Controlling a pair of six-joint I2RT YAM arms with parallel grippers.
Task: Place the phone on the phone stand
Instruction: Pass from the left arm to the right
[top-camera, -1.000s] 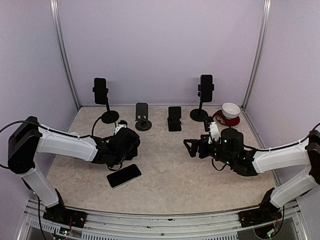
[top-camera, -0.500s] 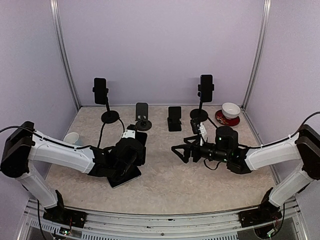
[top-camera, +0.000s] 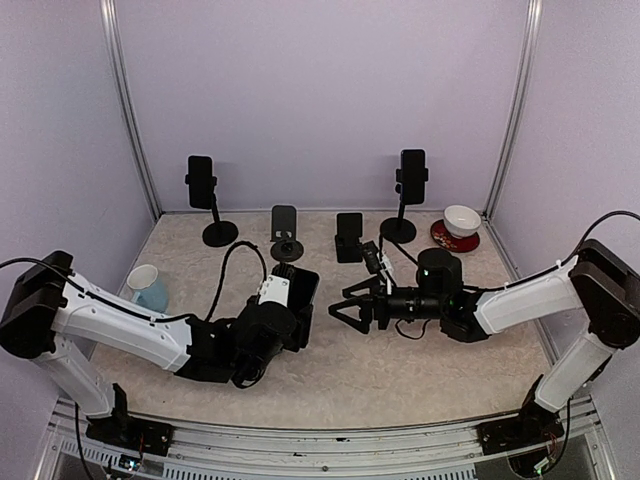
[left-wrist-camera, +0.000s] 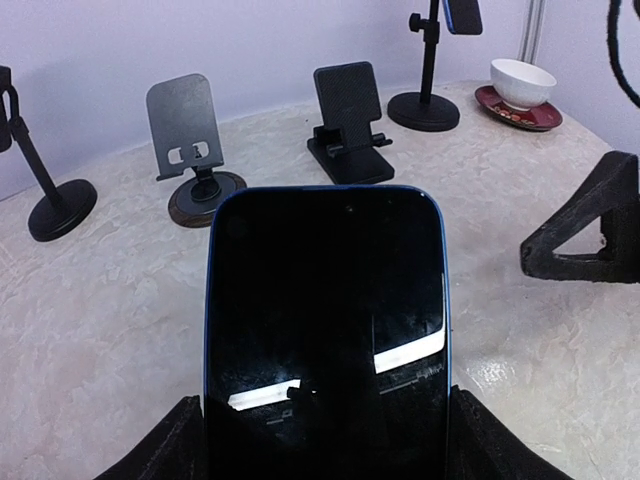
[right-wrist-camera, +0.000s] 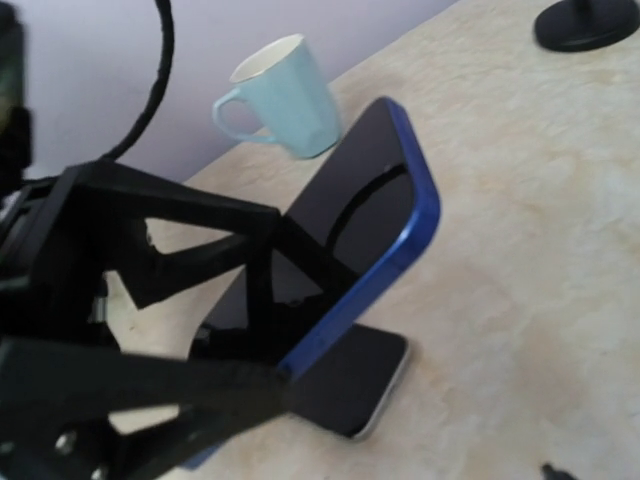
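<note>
You had the left gripper (top-camera: 297, 305) clamped on the sides of the phone (left-wrist-camera: 325, 320), which was tilted with its top end raised above the table (top-camera: 400, 370) at 6 o'clock of the grey stand (left-wrist-camera: 192, 120) (the black stand (left-wrist-camera: 348, 100) stood at its 3 o'clock), while your right gripper (top-camera: 340, 310), at the phone's 3 o'clock, gaped empty.

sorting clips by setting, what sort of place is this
Likely a lab robot cell: plain walls on a metal frame, left arm and right arm fixed at the table edge, phone stands set out in a row.
</note>
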